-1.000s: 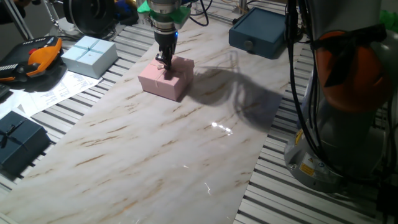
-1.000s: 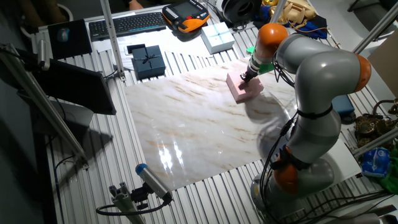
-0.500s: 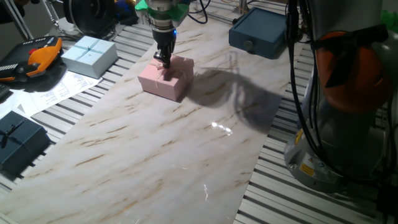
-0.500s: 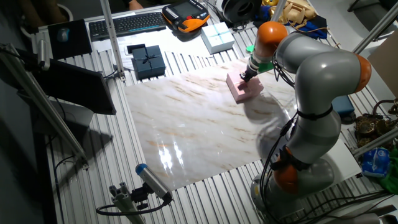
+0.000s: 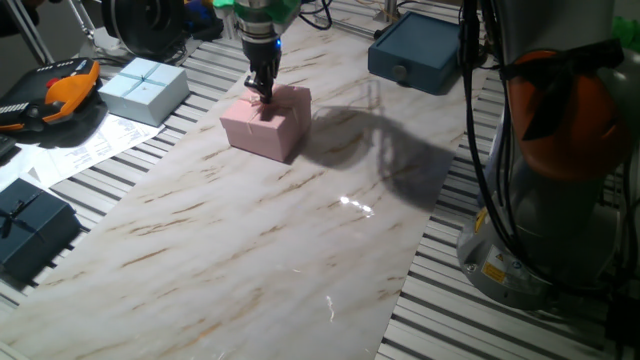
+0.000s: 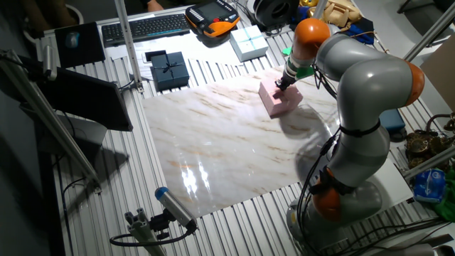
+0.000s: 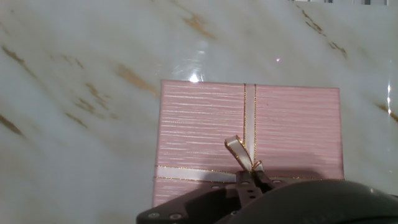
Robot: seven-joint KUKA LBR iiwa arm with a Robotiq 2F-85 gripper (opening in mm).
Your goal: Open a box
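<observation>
The pink box (image 5: 264,124) sat on the marble tabletop (image 5: 270,240), near its far end. The gripper (image 5: 263,93) stood over the lid (image 7: 249,137), its fingertips pressed together on the thin ribbon bow (image 7: 244,155). A light blue box (image 5: 145,88) lay well apart on the slatted surface beside the marble.

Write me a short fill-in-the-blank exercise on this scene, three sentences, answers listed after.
1. The tool grips the ribbon ____ on top of the pink box.
2. The pink box rests on the ____-patterned board.
3. The gift box beside the orange pendant is light ____.

Missing words: bow; marble; blue
</observation>
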